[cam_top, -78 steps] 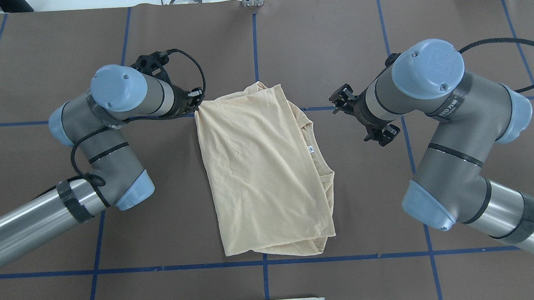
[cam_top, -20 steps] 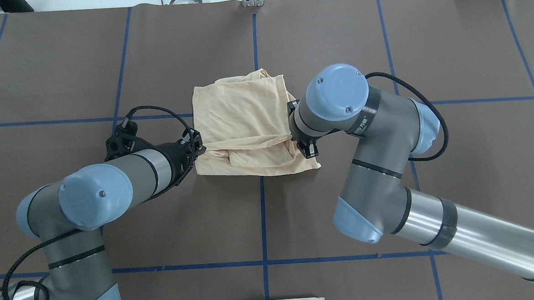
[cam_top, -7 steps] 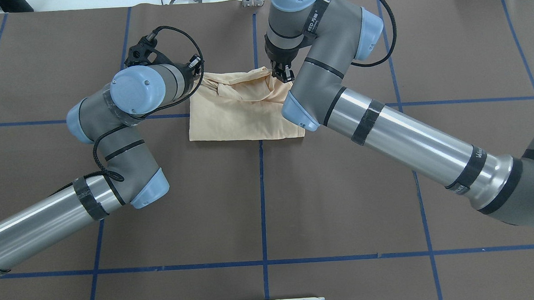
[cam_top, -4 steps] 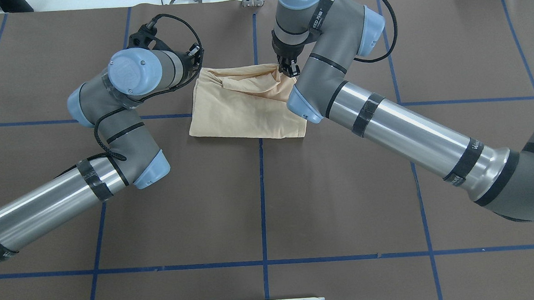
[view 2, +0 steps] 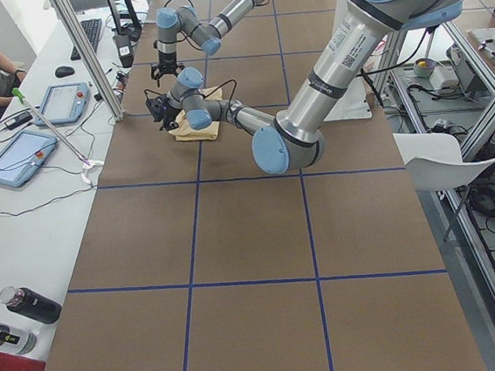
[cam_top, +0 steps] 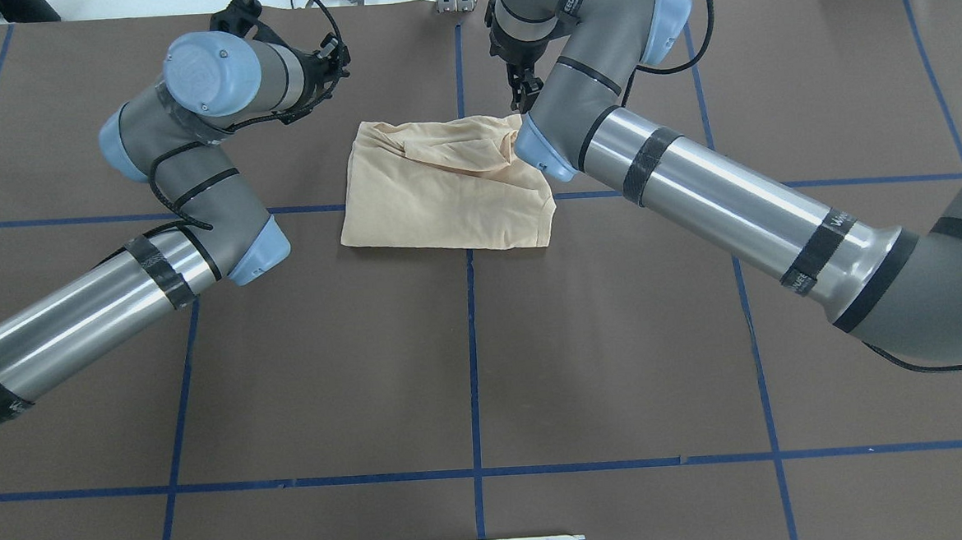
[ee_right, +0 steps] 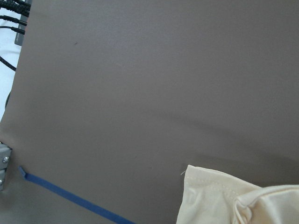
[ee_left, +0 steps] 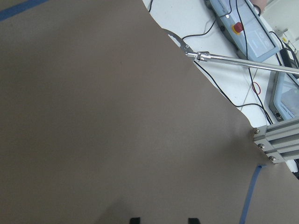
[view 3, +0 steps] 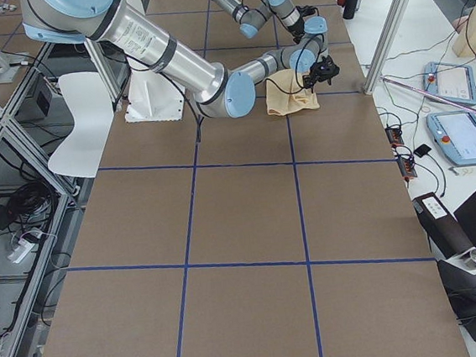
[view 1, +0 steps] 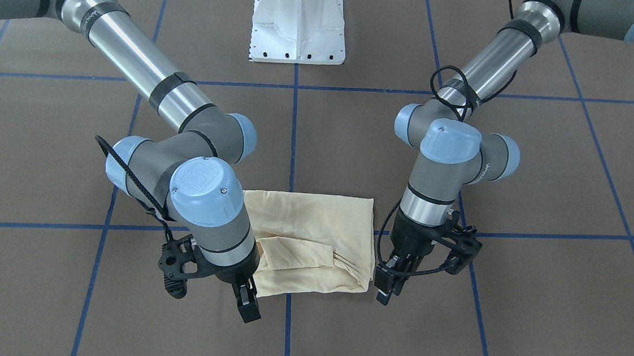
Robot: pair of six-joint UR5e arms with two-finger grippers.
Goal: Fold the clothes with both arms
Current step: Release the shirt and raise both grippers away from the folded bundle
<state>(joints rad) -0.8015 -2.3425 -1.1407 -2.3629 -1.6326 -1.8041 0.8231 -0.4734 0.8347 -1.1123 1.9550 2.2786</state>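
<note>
1. Front-facing exterior view, nearest: the black two-finger right gripper [view 1: 247, 306] hangs by one near corner of the folded pale cream-yellow thin shirt [view 1: 314, 221], holding nothing. It is open.
2. The black left gripper [view 1: 382, 292], jaws parted and empty, hangs beside the other corner.
3. The shirt lies on the brown blue-taped desk [view 1: 351, 147], between both grippers.
4. The white pedestal base [view 1: 298, 25] stands farthest.

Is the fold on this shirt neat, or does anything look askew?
Slightly untidy: the cream shirt lies as a rough rectangle, but its top layer is bunched and wrinkled along the edge farthest from the robot.
</note>
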